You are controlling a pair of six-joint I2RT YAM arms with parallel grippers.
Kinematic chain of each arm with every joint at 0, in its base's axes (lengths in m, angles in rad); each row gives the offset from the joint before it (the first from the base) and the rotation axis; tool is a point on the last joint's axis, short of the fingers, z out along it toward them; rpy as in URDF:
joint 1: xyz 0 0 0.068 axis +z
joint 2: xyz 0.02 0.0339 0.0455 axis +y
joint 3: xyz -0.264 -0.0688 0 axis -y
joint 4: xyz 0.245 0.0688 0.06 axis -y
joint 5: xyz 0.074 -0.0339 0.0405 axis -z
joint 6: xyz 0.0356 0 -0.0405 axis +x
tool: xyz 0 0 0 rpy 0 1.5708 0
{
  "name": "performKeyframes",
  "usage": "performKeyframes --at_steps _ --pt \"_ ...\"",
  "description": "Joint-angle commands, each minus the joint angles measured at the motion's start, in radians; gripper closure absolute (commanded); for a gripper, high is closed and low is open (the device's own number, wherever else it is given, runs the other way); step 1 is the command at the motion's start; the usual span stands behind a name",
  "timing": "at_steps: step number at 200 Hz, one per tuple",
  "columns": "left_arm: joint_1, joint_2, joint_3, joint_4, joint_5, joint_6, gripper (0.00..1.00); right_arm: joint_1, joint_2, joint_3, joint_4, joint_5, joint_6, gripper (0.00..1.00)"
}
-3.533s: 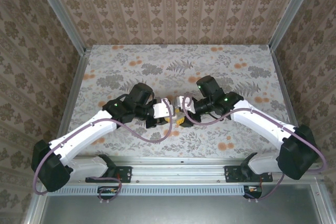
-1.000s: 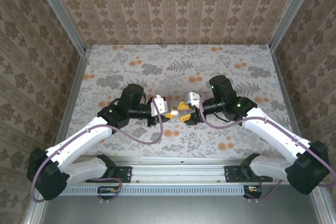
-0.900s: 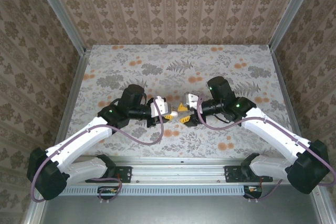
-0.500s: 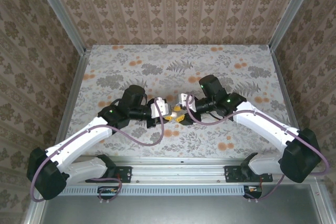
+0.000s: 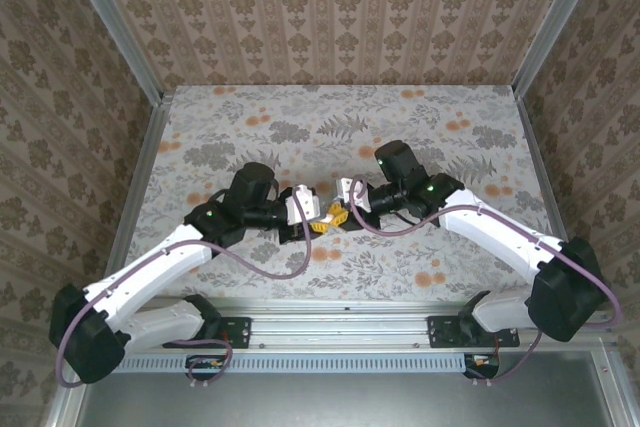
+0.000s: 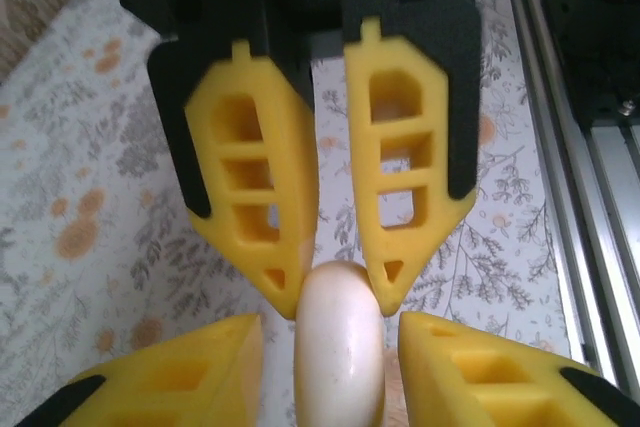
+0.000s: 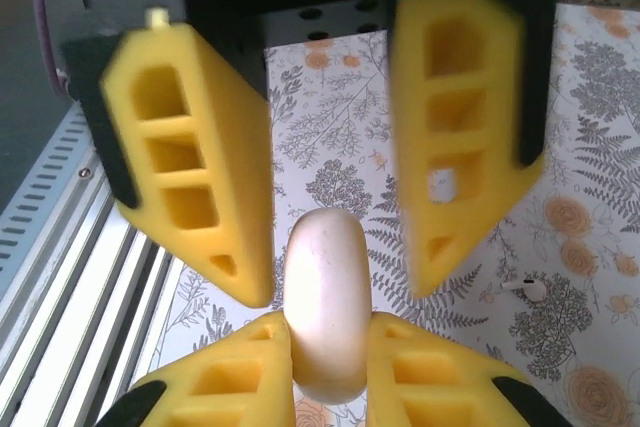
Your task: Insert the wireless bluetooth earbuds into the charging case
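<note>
From above, the left fingers (image 5: 319, 227) and right fingers (image 5: 338, 215) meet tip to tip over the middle of the counter (image 5: 250, 117). In the left wrist view, the white charging case (image 6: 340, 357) sits edge-on between the left fingers, which stand apart with a gap on each side, while the right fingers pinch its far end. The right wrist view has those fingers clamped on the case, and what looks like an earbud (image 7: 526, 289) lying on the counter beyond. This reads as a handover; next the case likely needs steadying so that earbud can be fetched.
</note>
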Motion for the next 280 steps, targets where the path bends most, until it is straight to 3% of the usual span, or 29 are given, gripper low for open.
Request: performKeyframes --at_steps 1,28,65,107,136,180,254,280 --pt "0.027 -0.068 -0.071 0.141 0.04 -0.047 0.48 -0.026 -0.043 -0.036 0.053 -0.079 0.03 0.84" --pt "0.068 -0.111 -0.147 0.263 0.096 -0.118 0.47 -0.083 -0.098 -0.123 0.201 -0.189 0.12 0.85" --pt "0.083 -0.098 -0.159 0.305 0.18 -0.151 0.47 -0.124 -0.145 -0.188 0.337 -0.266 0.2 0.85" --pt "0.083 -0.041 -0.126 0.316 0.257 -0.163 0.48 -0.128 -0.146 -0.19 0.364 -0.306 0.223 0.85" --pt "0.081 -0.017 -0.107 0.315 0.277 -0.168 0.55 -0.128 -0.145 -0.187 0.366 -0.318 0.227 0.85" --pt "0.078 -0.013 -0.1 0.349 0.286 -0.195 0.55 -0.128 -0.143 -0.188 0.355 -0.327 0.225 0.85" --pt "0.074 0.0 -0.068 0.301 0.284 -0.179 0.79 -0.128 -0.15 -0.184 0.335 -0.317 0.218 0.83" --pt "0.066 -0.013 -0.05 0.203 0.202 -0.115 0.83 -0.126 -0.164 -0.15 0.229 -0.243 0.189 0.69"
